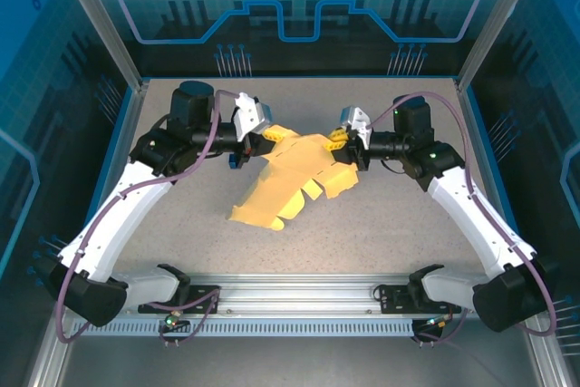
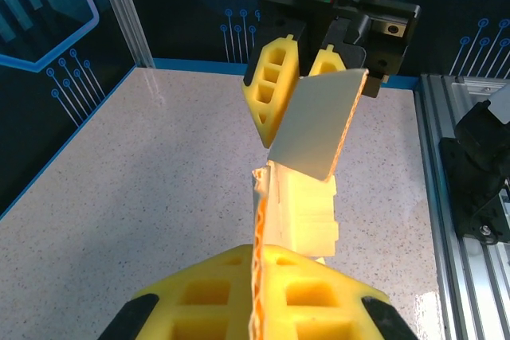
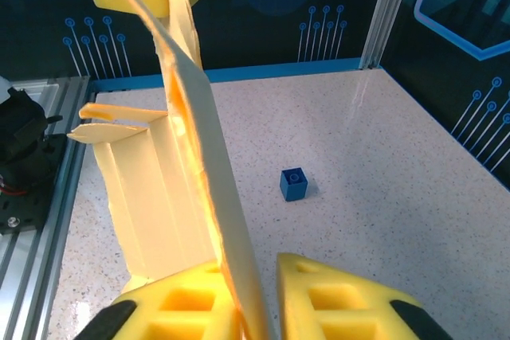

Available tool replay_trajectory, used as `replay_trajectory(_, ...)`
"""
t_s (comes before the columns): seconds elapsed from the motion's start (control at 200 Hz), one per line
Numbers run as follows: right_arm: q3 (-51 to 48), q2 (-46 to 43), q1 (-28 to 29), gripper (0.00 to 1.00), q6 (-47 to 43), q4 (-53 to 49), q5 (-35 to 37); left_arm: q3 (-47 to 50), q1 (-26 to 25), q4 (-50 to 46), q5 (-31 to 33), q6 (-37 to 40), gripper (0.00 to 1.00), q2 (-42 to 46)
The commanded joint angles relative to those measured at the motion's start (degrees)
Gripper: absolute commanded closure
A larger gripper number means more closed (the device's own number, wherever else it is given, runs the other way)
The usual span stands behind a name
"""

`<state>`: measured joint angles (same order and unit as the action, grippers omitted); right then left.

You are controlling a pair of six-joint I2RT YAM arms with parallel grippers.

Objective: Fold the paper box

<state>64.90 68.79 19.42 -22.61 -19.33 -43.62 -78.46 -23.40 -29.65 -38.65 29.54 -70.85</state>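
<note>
The left jaws are clenched on the box, with its cardboard edge pinched upright between their yellow pads. From that grip the box runs across to the right jaws, so it hangs between the two pairs, lifted off the counter at both ends. Below the jaws and nearer the arm bases, the loose part droops. Its lowest corner seems to rest on the counter, though I cannot tell for sure.

The right jaws are still closing on the box, at the opposite end, and the sheet passes straight between their pads. Beyond the right jaws, off to one side of the sheet, a small blue cube sits on the counter, apart from the box.

Folding looks barely under way. One wall with tabs stands partly raised beside the right jaws, and a flap is bent where those jaws are closing on it. The main panels are still spread open, though, with no tab tucked, no wall locked and the lid not closed. By my reading nearly all of the work is left: raising the walls, seating the tabs and shutting the top.
</note>
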Motion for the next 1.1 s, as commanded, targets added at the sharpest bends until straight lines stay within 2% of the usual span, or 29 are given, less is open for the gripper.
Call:
replay_trajectory(0.0, 0.22, -0.01, -0.78, 0.91, 0.77, 0.88, -1.56, 1.41, 0.64, 2.27, -2.00, -1.23, 1.00, 0.49)
replay_trajectory(0.11, 0.05, -0.79, -0.80, 1.00, 1.38, -0.12, -1.11, 2.89, 0.89, 3.30, -1.17, -2.08, 0.98, 0.52)
replay_trajectory(0.32, -1.26, -2.69, -0.70, 1.00, 2.31, -1.93, -2.27, 8.10, 0.99, 6.08, -0.55, -3.18, 0.70, 2.12)
replay_trajectory(0.39, -1.45, -3.21, -0.70, 1.00, 2.23, -2.47, -2.76, 8.35, 0.99, 5.10, -0.33, -2.79, 0.64, 1.99)
replay_trajectory(0.485, -1.10, -3.49, -0.70, 1.00, 1.59, -3.46, -3.40, 8.20, 0.99, 4.30, -0.58, -2.81, 0.63, 1.64)
replay_trajectory(0.575, -0.59, -3.24, -0.70, 1.00, 0.93, -4.25, -3.95, 7.59, 0.99, 4.07, -1.56, -3.63, 0.70, 0.95)
replay_trajectory(0.77, 1.53, -1.47, -0.74, 0.98, 0.67, -5.49, -5.08, 5.61, 1.04, 3.11, -3.43, -5.66, 1.00, -0.61)
replay_trajectory(0.885, 1.07, -1.82, -1.52, 0.88, 0.98, -4.18, -5.98, 5.66, 1.48, 3.41, -4.07, -8.06, 1.00, 0.30)
replay_trajectory(0.991, 0.49, -2.17, -3.33, 0.78, 1.73, -2.63, -8.62, 6.26, 3.33, 4.74, -7.20, -10.42, 1.00, 1.44)
replay_trajectory(1.096, -0.47, -2.39, -4.58, 0.75, 2.89, -0.18, -11.28, 7.50, 5.16, 7.17, -10.60, -13.09, 1.00, 2.50)
